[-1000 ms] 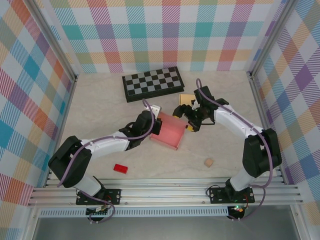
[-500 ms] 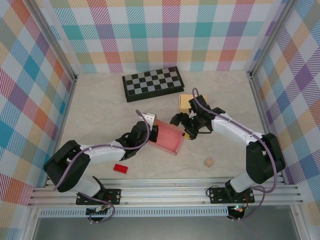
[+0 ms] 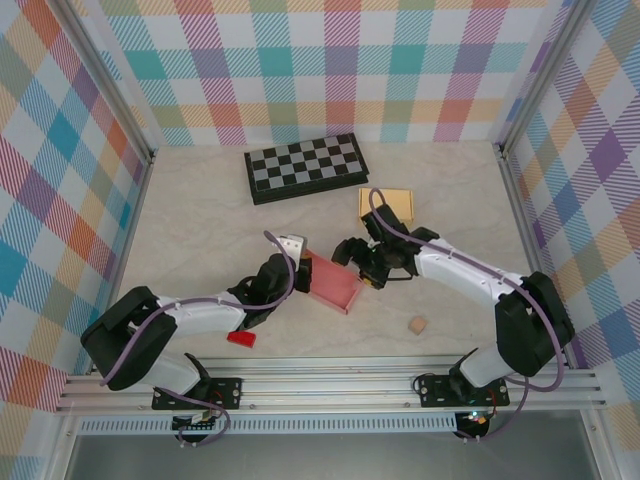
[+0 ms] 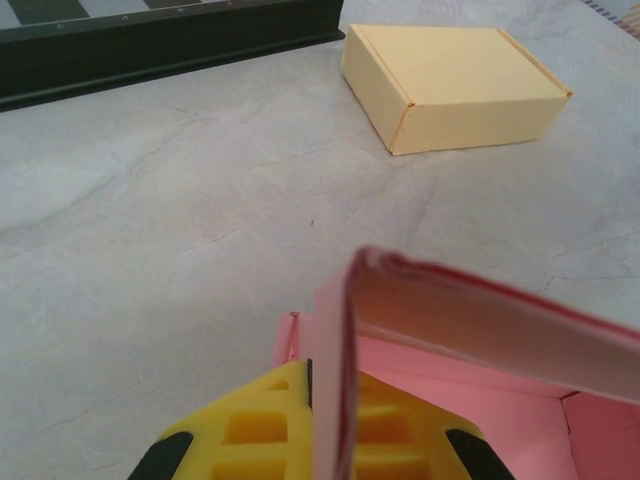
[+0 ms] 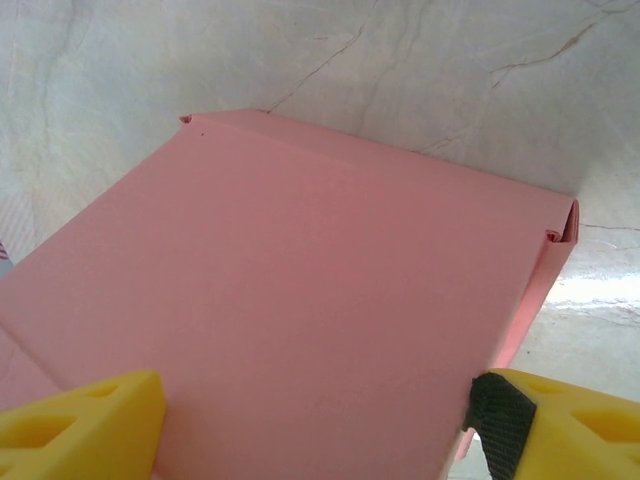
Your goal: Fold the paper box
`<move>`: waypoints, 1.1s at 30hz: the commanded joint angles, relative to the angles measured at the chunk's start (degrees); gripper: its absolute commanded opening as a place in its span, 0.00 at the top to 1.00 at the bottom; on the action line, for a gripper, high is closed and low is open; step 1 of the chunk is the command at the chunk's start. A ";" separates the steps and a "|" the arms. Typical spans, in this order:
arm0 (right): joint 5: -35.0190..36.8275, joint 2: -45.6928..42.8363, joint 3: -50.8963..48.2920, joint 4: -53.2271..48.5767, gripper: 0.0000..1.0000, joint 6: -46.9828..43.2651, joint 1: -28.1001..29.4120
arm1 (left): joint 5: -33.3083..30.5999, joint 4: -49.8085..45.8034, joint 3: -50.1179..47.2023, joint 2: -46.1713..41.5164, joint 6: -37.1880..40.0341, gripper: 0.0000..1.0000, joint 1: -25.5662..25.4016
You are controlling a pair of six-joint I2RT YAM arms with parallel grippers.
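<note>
Boxes: one pink box (image 3: 335, 283) pinched by left gripper (image 4: 325, 410), one yellow box (image 3: 386, 203); right gripper (image 5: 315, 388) spread.

Count on surface: 1 pink paper box (image 3: 335, 283), 1 yellow box (image 3: 398, 203), 1 chessboard (image 3: 305, 166), 1 red block (image 3: 240, 338), 1 tan block (image 3: 418, 325).

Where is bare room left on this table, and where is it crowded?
Free: the table left of the chessboard; the strip between red block and tan cube. Crowded: the centre, where left gripper and right gripper meet the pink box, near the yellow box.
</note>
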 commanded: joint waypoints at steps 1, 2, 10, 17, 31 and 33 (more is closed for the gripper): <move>2.82 0.24 -2.36 -2.21 0.20 0.81 1.90 | 1.42 -12.24 -1.81 -0.19 -3.58 0.95 -0.86; 3.05 0.24 -2.75 -1.98 0.22 0.95 2.13 | 1.70 -13.11 -1.69 -0.36 -4.00 0.95 -0.91; 5.11 1.11 -4.90 -1.54 0.27 2.74 3.59 | 3.17 -18.16 -0.81 -0.50 -6.15 0.87 -0.92; 7.59 1.12 -5.11 -2.61 0.30 2.61 4.30 | 2.82 -20.80 -0.12 -3.41 -6.86 0.80 -0.86; 10.85 1.65 -3.89 -5.04 0.31 1.22 4.44 | 2.71 -34.89 -1.92 -20.27 -9.92 0.53 -0.90; 11.12 2.04 -3.47 -5.28 0.31 0.90 4.43 | 1.24 -37.39 -2.88 -23.31 -10.67 0.52 -0.89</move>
